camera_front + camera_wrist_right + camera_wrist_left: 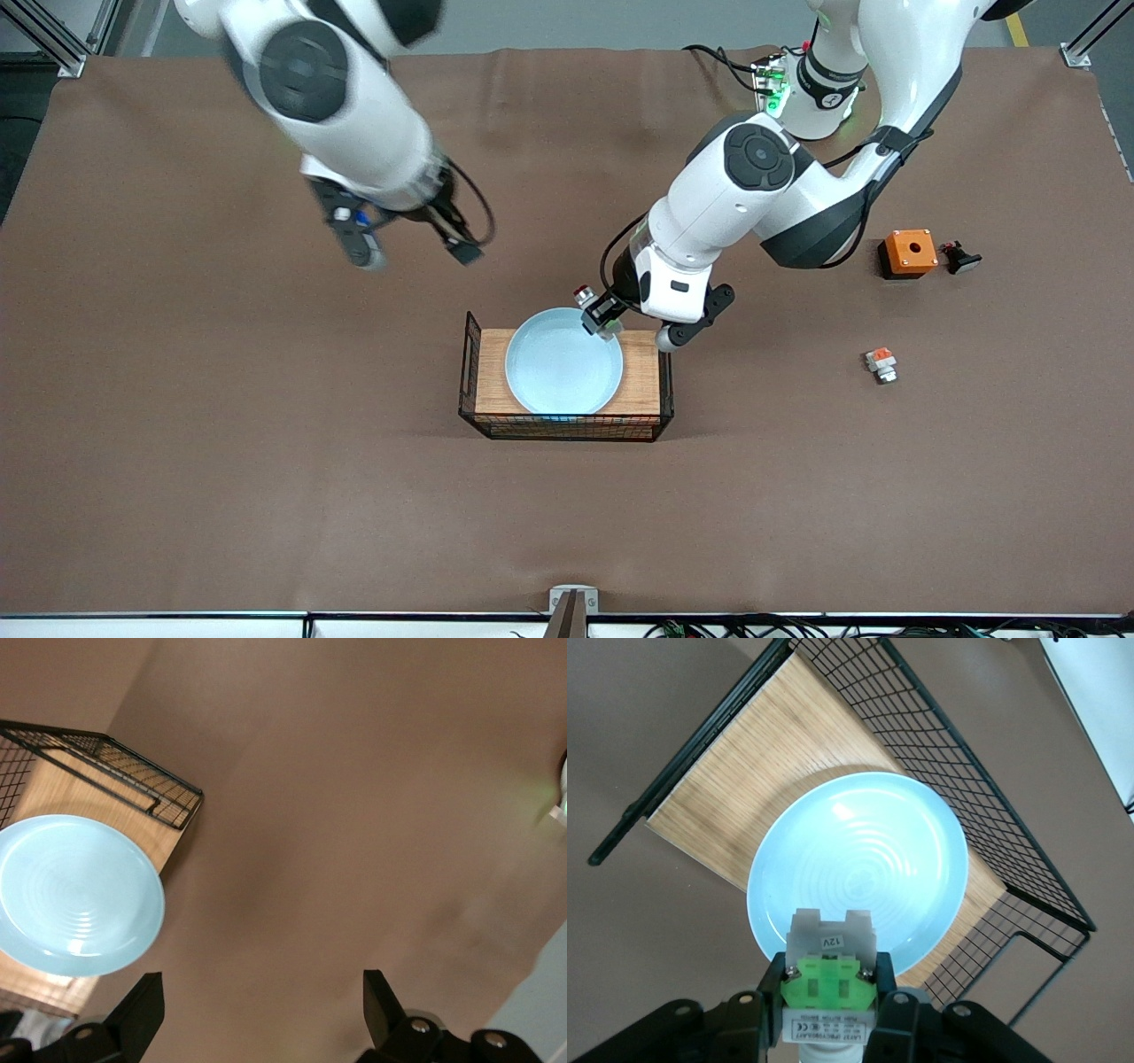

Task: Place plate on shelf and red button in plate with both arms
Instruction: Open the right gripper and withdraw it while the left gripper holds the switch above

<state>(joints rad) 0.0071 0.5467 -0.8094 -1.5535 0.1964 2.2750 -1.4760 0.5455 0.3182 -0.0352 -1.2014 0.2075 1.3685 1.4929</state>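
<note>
The pale blue plate (563, 363) lies flat on the wooden tray (640, 372) inside a black wire basket. My left gripper (595, 321) is shut on the red button (592, 312), a small white block with a green patch (830, 979), and holds it over the plate's rim (859, 859). My right gripper (407, 252) hangs open and empty over the bare brown cloth, toward the right arm's end of the table. In the right wrist view the open gripper (263, 1001) has only cloth between its fingers, and the plate (75, 895) is off to one side.
The basket's wire walls (567, 430) rise around the tray. Toward the left arm's end of the table are an orange box with a hole (909, 252), a small black knob (959, 257) and a white block with an orange-red patch (881, 363).
</note>
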